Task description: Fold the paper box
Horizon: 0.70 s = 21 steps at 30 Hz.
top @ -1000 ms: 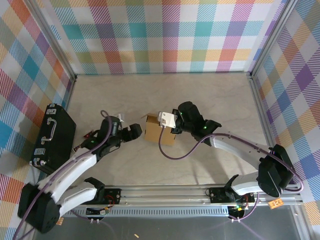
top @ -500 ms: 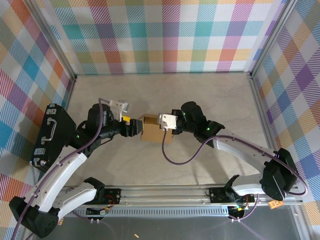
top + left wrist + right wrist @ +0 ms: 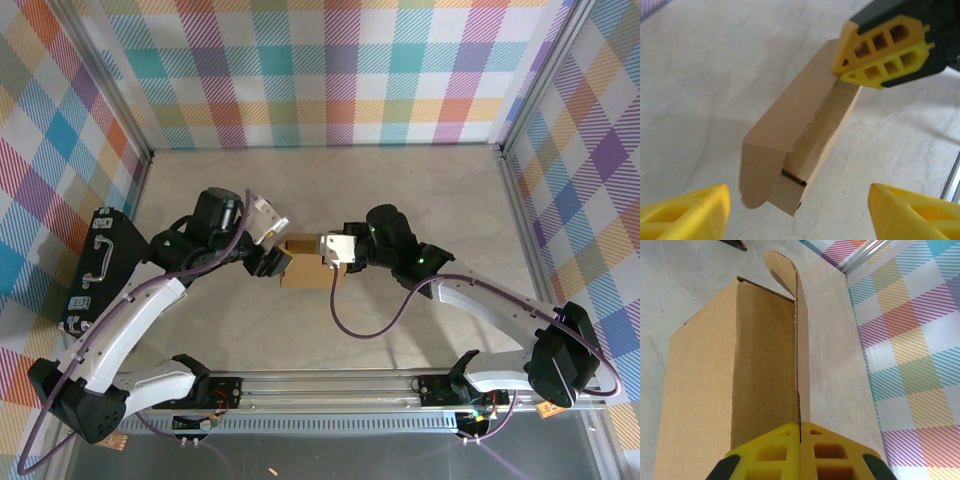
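We see the paper box (image 3: 305,266) held above the bench (image 3: 420,190), betw. the two arms. Our right fingers (image 3: 800,445) are pinched on its long lid panel's edge; left fingers (image 3: 274,262) spread wide at the opp. end, not touching. Black case (image 3: 105,270) lies far left, well apart.

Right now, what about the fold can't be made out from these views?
Top view: paper box flaps too small; right edge under the right gripper.
Left wrist: left gripper fingertips cut by the bottom edge.
Right wrist: box's near end hidden behind the right gripper's fingers.
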### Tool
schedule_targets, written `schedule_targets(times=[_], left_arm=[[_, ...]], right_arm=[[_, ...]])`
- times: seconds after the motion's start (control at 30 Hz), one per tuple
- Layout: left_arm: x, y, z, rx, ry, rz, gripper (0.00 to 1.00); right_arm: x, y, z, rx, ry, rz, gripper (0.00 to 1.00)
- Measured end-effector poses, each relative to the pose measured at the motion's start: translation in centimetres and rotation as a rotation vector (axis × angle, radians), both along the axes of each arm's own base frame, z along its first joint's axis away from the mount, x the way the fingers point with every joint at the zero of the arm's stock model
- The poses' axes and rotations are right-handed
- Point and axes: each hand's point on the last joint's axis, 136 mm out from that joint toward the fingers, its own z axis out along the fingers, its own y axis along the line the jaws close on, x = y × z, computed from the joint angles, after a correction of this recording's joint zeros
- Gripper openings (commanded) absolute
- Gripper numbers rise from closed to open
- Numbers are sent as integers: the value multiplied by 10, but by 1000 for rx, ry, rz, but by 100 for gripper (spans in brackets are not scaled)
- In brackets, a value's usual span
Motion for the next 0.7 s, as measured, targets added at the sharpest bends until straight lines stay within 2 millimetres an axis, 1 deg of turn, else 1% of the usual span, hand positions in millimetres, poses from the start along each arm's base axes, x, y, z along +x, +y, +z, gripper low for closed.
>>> schedule_targets(times=[0.03, 0.07, 0.13, 0.23, 0.3, 0.4, 0.5, 0.57, 0.7], left_arm=[[1, -2, -3, 13, -6, -8, 60], [3, -3, -5, 25, -10, -13, 57], [7, -3, -11, 52, -13, -17, 54], [12, -1, -20, 93, -7, -12, 53], [14, 0, -22, 113, -18, -14, 52], [17, 4, -24, 143, -46, -16, 47], [19, 9, -33, 186, -59, -19, 35], [19, 11, -40, 212, -63, -24, 32], [21, 14, -46, 239, -79, -28, 15]], right_arm=[[0, 0, 0, 1, 1, 2, 0], [-1, 0, 0, 2, 2, 5, 0], [-1, 1, 0, 3, 3, 8, 0], [-2, 1, 0, 2, 6, 11, 0], [-2, 1, -1, 1, 7, 12, 0], [-3, 1, -2, -1, 12, 15, 0], [-5, 1, -3, -5, 19, 21, 0], [-5, 0, -5, -10, 24, 22, 0], [-6, 0, -6, -14, 26, 22, 0]])
